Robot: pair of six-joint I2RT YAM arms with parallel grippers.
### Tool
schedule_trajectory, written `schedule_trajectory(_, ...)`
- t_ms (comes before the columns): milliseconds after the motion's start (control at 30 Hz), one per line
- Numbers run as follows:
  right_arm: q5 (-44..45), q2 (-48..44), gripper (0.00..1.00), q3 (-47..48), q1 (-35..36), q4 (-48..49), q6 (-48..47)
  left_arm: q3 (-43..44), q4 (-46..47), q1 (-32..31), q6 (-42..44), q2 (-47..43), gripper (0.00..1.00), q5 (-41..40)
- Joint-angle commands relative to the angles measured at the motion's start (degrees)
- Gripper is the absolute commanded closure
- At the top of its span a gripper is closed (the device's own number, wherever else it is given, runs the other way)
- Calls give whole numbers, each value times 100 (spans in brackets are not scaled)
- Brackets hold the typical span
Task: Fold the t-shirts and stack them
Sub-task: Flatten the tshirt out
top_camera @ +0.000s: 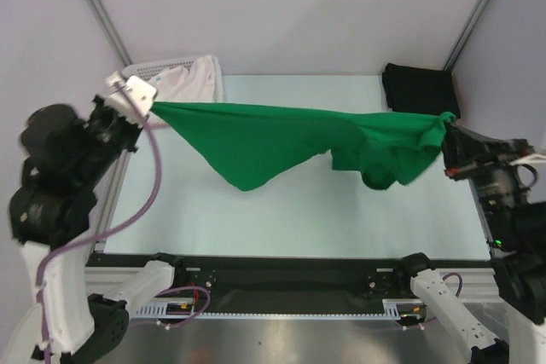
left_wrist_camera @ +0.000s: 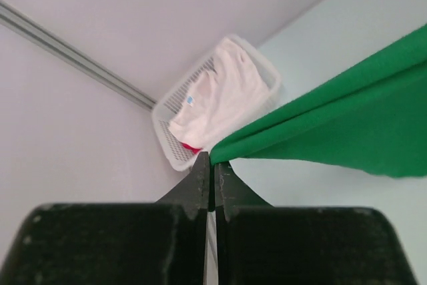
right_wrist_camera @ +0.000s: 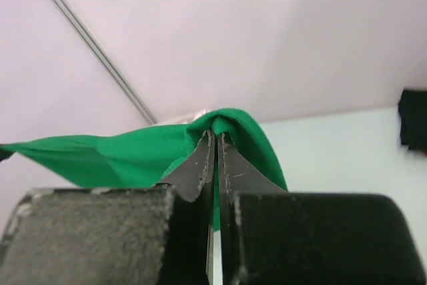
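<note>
Top external: green t-shirt point(top_camera: 273, 138) hangs stretched in the air above the table point(top_camera: 299, 219). Left gripper point(top_camera: 152, 108) pinched shut on one corner, right gripper point(top_camera: 445, 123) shut on the bunched far end. Risk: the left pinch is thin, so more tension could pull the cloth free.

Green tee point(top_camera: 273, 138) hung stretched in mid-air.
We saw the black tee point(top_camera: 418, 89) folded far right, the white tee point(top_camera: 192, 78) bunched far left.

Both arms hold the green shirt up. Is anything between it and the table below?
Nothing visible does. The green shirt hangs over bare table; the black shirt and basket sit at the far corners, off to the sides.
</note>
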Motion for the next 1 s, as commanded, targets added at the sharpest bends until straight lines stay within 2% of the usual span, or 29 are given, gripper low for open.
schedule_trajectory(0, 405, -84, 100, 703, -3, -454, -592, 987, -989, 10, -151, -195, 100, -257)
schedule_trajectory(100, 405, -93, 100, 1135, -20, -516, -680, 1516, -1217, 10, -124, -186, 100, -328)
schedule_trajectory(200, 432, -50, 100, 1444, -29, -551, -716, 1641, -1297, 10, -124, -160, 100, -223)
schedule_trajectory(400, 932, 468, 100, 954, 41, -218, -882, 862, -867, 10, -89, 147, 100, 234)
schedule_trajectory(567, 898, 1259, 100, 49, 59, 1090, -1093, -80, 246, 10, 16, 534, 100, 120)
schedule_trajectory(700, 819, 2258, 100, -725, -29, 2373, -1313, -808, 1048, 10, -19, 1113, 100, 103)
schedule_trajectory(800, 661, 2901, 100, -1191, -248, 3611, -1314, -1108, 1611, 1, -54, 1763, 100, 190)
schedule_trajectory(867, 486, 3692, 100, -1306, -441, 4209, -1226, -1197, 1998, 1, -54, 2413, 100, 103)
schedule_trajectory(967, 266, 4852, 100, -1193, -626, 4738, -1103, -1066, 2455, 1, -63, 3482, 100, -308)
